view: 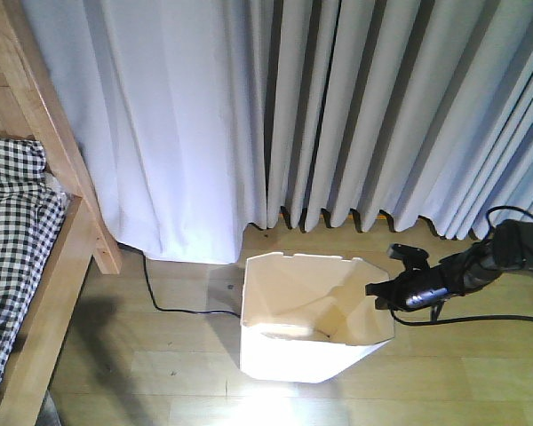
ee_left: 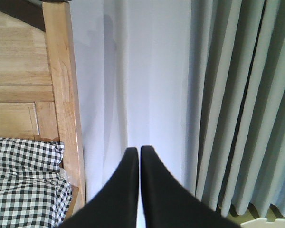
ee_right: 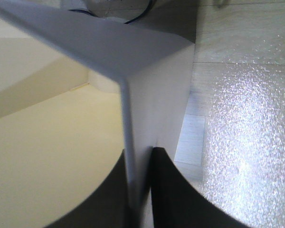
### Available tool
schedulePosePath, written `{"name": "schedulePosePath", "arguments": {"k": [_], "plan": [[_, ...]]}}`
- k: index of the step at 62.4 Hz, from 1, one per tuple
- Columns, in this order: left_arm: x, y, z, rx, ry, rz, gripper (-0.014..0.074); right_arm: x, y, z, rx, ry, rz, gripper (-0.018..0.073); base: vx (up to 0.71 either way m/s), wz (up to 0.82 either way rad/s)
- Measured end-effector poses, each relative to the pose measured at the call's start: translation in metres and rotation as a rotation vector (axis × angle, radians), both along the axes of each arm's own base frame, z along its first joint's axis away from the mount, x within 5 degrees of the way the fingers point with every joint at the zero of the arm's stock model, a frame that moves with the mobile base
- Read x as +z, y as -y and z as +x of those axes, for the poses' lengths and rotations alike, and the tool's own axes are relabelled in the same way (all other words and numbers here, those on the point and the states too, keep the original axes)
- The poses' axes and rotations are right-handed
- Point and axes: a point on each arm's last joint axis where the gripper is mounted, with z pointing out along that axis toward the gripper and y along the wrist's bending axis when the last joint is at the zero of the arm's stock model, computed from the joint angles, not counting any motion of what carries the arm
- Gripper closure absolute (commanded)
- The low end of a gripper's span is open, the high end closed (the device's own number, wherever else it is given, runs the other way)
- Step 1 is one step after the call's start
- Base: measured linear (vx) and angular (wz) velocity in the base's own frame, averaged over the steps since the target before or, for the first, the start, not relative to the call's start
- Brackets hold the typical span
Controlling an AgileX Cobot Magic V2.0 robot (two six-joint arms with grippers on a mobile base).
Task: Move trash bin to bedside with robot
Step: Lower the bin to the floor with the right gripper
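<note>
The right gripper point(view: 380, 297) is pinching the thin wall of the trash bin point(view: 306, 351), which is standing apart from the bed point(view: 67, 222) (left gripper point(ee_left: 139, 159) pressed together, empty), so the drag bedward is probably calling for a low, steady pull.

Front view: the trash bin point(view: 311, 319) stands on the floor point(view: 444, 373) at centre, before the curtain point(view: 338, 106). The bed frame point(view: 67, 177) lies at left, well apart from the bin, with the bedding point(view: 13, 231) inside it. A power cord point(view: 160, 297) runs along the floor between them. The right gripper point(view: 386, 288) enters from the right and straddles the bin's right wall point(ee_right: 156, 95), one finger inside and one outside. Left wrist view: the left gripper point(ee_left: 139, 156), fingers together, hangs before the curtain, with the bedpost point(ee_left: 61, 95) to its left.
</note>
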Motion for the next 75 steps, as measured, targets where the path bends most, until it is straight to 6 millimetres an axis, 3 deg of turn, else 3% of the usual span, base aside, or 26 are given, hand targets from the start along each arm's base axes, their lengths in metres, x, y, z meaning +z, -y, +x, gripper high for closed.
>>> {"name": "schedulePosePath", "arguments": {"k": [13, 24, 50, 75], "plan": [[0.0, 0.0, 0.0, 0.0, 0.0, 0.0, 0.0602, -0.006, -0.014, -0.001, 0.075, -0.005, -0.031, 0.0553, 0.0, 0.0], [0.0, 0.0, 0.0, 0.0, 0.0, 0.0, 0.0602, -0.007, -0.015, -0.003, 0.121, -0.008, -0.047, 0.0533, 0.0, 0.0], [0.0, 0.0, 0.0, 0.0, 0.0, 0.0, 0.0602, -0.006, -0.016, -0.002, 0.049, -0.035, -0.02, 0.0403, 0.0, 0.0], [0.0, 0.0, 0.0, 0.0, 0.0, 0.0, 0.0602, -0.007, -0.017, -0.007, 0.028, -0.094, 0.016, 0.0141, 0.0, 0.0]]}}
